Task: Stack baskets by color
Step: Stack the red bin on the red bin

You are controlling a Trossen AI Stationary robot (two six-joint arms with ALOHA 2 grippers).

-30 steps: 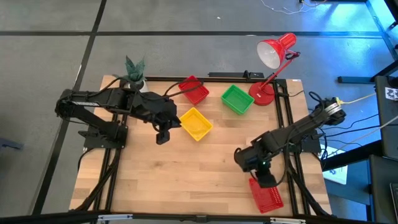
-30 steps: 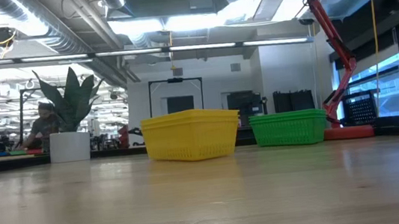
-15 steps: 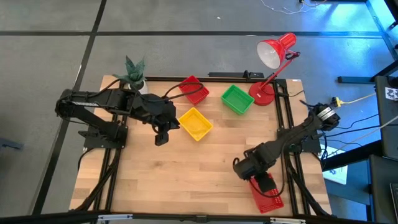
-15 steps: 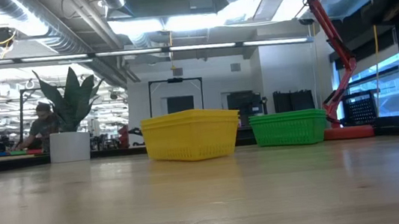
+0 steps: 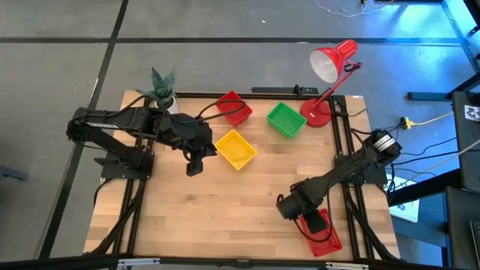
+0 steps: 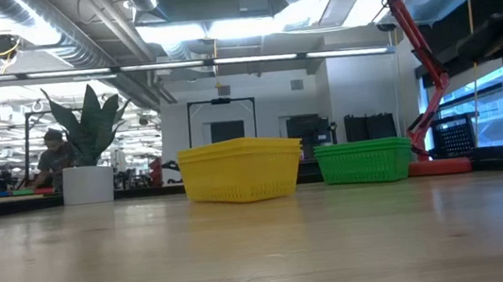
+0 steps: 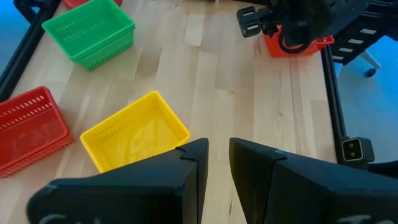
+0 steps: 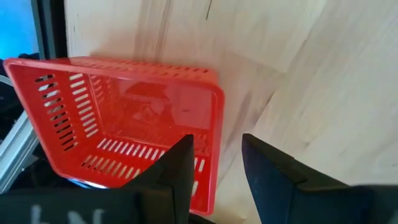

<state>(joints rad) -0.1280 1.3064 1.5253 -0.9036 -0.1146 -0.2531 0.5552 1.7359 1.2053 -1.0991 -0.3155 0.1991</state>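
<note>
We count four basket positions in the high view. A red basket (image 5: 234,108), a green basket (image 5: 286,120) and a yellow basket (image 5: 235,148) sit in the upper middle of the frame, close together but apart. A second red basket (image 5: 321,232) lies at the lower right, right at the table (image 5: 225,210) edge. We cannot tell from above whether any of the three upper positions is already a nested stack. Our judgement: red is still unfinished, since its baskets sit at opposite ends of the table.

The right gripper (image 5: 306,222) is at the inner rim of the lower-right red basket. In the right wrist view its fingers (image 8: 177,168) are parted, straddling the near basket wall, not yet clamped. The left gripper (image 5: 196,163) hovers just left of the yellow basket. In the left wrist view its fingers (image 7: 193,171) show a narrow gap and hold nothing.

Edges: the lower-right basket overhangs or sits flush with the table frame, so a slip there could push it off. The red desk lamp (image 5: 330,71) crowds the upper right corner and the potted plant (image 5: 161,86) the upper left. The centre and lower left of the tabletop offer open room for carrying.
</note>
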